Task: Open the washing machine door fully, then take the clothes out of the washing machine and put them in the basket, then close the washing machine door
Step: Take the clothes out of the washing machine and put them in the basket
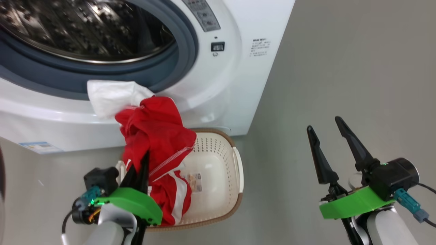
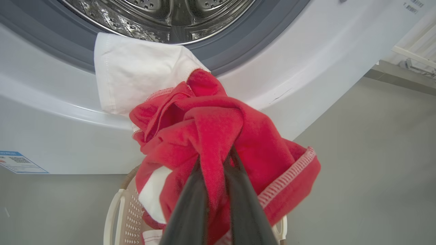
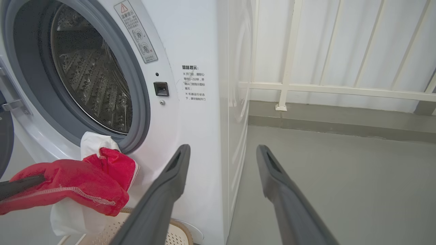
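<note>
Here's the left gripper (image 2: 215, 160), its two long dark fingers pinched tight together on a fold of the clothes (image 1: 156, 129). It's soft, thin red fabric, bunched and twisted into a loose knot, with white zigzag stitching along the hem and broad white panels lower down. The bundle hangs in front of the washing machine (image 1: 238, 68), right over the basket (image 1: 221, 146), and its lower end drapes down inside against the near wall. A small white cloth piece (image 1: 112, 97), flat and slightly creased, touches the top of the red bundle and lies up against the machine's curved white front, its upper edge on the grey-blue rubber ring (image 1: 102, 73).

Behind that ring the steel drum (image 1: 85, 27) gleams, ribbed and dotted with holes. The machine's shell is smooth, glossy white, with a small blue label (image 1: 39, 147) low on the front.

The basket is cream plastic, a rounded rectangle peppered with little holes, with a brown woven-look rim and a paper label (image 1: 194, 180) on its bottom. It sits on the matte grey floor (image 1: 340, 68), just beside the machine's base.

Off to the side, the right gripper (image 1: 323, 123) hangs over bare floor with its tapered fingers spread wide, gripping nothing.
</note>
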Available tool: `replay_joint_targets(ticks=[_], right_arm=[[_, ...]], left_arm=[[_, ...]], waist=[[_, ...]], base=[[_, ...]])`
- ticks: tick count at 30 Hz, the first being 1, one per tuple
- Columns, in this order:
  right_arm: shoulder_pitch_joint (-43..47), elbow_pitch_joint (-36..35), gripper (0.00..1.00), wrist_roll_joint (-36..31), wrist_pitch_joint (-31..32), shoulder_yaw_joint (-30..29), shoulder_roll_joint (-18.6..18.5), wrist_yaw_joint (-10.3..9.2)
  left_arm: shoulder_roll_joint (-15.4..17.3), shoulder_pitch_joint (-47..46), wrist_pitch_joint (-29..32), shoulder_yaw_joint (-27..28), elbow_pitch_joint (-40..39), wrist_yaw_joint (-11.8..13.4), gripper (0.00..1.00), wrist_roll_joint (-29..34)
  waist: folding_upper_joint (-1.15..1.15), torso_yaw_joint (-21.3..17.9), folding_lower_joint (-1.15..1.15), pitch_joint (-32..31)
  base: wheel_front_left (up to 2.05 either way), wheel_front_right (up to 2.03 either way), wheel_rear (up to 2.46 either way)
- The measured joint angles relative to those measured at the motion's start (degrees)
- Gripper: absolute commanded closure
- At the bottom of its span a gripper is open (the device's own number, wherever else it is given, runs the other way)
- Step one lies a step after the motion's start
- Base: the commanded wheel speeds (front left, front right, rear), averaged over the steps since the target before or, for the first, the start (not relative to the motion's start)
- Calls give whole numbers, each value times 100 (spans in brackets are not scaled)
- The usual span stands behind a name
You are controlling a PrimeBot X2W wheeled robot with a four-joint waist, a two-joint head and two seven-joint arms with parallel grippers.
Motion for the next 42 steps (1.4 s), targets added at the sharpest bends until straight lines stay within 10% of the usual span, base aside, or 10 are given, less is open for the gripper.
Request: replay_joint_targets(ticks=[23,36,42], right_arm=[[-612,-33,0,47,0,177,-3,0],[-879,79,0,89,0,241,-5,0],[-949,121,0,94,0,242,-5,0]], left_arm=[[-532,-2024,45,-21,3879,-721,100,-499],[-597,-2580,3,-100,4711,-850,100,-583],[-591,-2669,-100,-183,4800,-798,12,-514]], waist=[[0,-271,0,1318],[0,-477,0,1941],[0,-520,0,2050]], base=[[0,0,0],[0,0,0],[0,0,0]])
